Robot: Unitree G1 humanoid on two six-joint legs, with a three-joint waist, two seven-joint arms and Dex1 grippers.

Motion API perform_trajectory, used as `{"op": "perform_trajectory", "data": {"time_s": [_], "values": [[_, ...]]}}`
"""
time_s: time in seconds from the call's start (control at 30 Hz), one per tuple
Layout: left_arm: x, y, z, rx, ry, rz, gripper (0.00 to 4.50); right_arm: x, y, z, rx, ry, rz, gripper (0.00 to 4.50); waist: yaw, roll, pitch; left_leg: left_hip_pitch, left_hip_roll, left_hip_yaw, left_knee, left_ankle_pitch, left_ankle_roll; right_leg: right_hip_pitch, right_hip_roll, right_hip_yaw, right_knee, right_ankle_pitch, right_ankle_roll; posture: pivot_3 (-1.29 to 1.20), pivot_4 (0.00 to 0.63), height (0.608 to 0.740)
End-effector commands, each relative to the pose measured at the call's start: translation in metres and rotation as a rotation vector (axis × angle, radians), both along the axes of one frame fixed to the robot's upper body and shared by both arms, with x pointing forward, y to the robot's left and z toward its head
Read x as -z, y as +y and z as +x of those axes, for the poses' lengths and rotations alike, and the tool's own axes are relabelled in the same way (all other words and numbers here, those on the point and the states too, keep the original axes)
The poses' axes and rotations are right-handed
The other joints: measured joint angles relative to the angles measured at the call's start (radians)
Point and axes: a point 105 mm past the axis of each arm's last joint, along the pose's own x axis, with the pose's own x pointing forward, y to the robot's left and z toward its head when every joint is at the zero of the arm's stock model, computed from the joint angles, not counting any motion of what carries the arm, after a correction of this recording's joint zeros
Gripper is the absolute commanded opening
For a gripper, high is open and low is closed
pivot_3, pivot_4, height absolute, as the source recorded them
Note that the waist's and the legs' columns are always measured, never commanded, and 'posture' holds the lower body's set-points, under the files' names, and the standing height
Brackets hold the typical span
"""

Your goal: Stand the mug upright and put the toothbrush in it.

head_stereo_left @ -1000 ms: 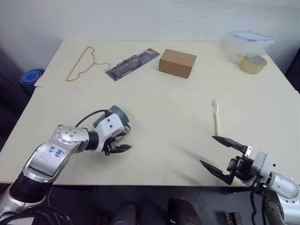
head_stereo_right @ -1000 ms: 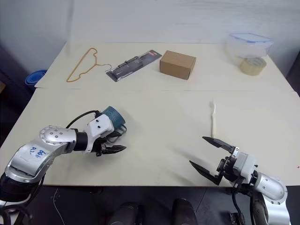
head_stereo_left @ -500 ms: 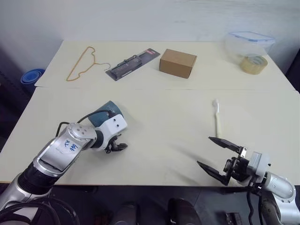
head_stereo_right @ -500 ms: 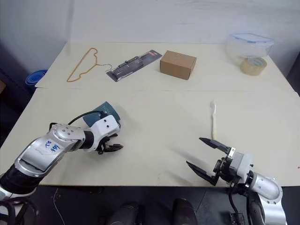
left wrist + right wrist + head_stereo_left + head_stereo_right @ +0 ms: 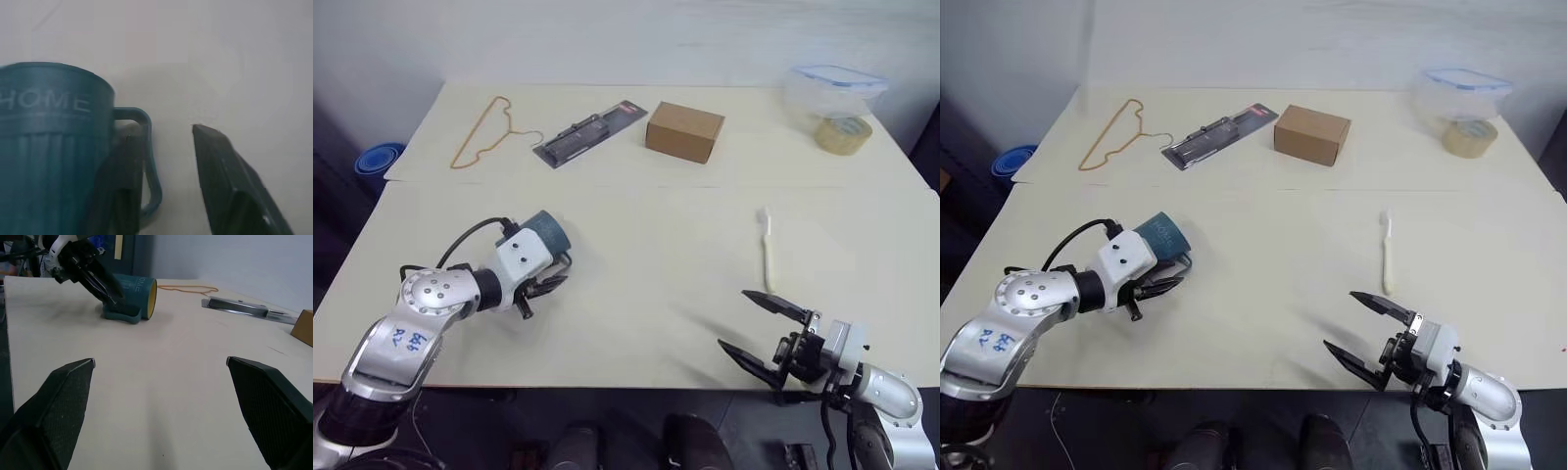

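One ribbed teal mug (image 5: 1163,238) lies sideways on matte cream surface (image 5: 1273,255), nine o'clock; left pincer (image 5: 164,171) narrowly straddles its loop handle. Slim cream toothbrush (image 5: 1388,253) three o'clock. Right pincer (image 5: 1359,330) wide, empty.

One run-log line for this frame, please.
teal ribbed mug: on its side, left gripper fingers astride its handle | cream plastic toothbrush: flat on table, untouched | right gripper: open, empty

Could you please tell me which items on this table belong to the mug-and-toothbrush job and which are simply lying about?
Job items:
- mug, lying on its side by the left claw
- toothbrush, flat on the table

Lying about:
- hanger
- packaged tool
- cardboard box
- tape roll
- plastic container
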Motion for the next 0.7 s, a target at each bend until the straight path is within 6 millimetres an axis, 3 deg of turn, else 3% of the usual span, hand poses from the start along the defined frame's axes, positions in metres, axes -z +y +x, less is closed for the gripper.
{"op": "perform_trajectory", "data": {"time_s": [0.03,0.27,0.43,0.57,0.7], "values": [[-0.005,-0.003,-0.004,-0.045,-0.051,0.018,2.68,-0.006,0.000,-0.001,-0.012,-0.017,-0.001,4.50,0.000,0.000,0.000,0.000,0.000,0.000,0.000,0.000,0.000,0.000,0.000,0.000,0.000,0.000,0.000,0.00,0.150,0.740],[0.024,0.007,0.010,-0.188,-0.003,0.159,2.68,-0.010,0.006,0.004,-0.050,-0.019,0.000,4.50,-0.003,0.000,0.000,0.000,0.000,0.000,0.000,0.000,0.000,0.000,0.001,-0.001,0.000,0.000,0.000,0.00,0.150,0.740],[0.018,0.006,0.026,-0.244,-0.022,0.135,2.68,-0.012,0.005,0.006,-0.053,-0.021,-0.001,4.50,0.000,0.000,0.000,0.000,0.000,0.000,0.000,0.000,0.000,0.000,0.001,-0.001,0.000,0.000,0.000,0.00,0.150,0.740],[0.029,0.010,0.026,-0.245,0.055,0.149,2.68,-0.012,0.005,0.004,-0.049,-0.017,-0.002,4.50,-0.003,0.000,0.000,0.000,0.000,0.000,0.000,0.000,0.000,-0.001,0.001,-0.002,0.000,0.000,0.000,0.00,0.150,0.740],[0.034,0.018,0.040,-0.296,0.095,0.135,2.68,-0.010,0.007,0.004,-0.045,-0.016,0.002,4.50,-0.003,0.000,0.000,0.000,0.000,0.001,0.000,0.000,0.000,-0.001,0.002,-0.003,0.001,0.000,0.000,0.00,0.150,0.740]]}}
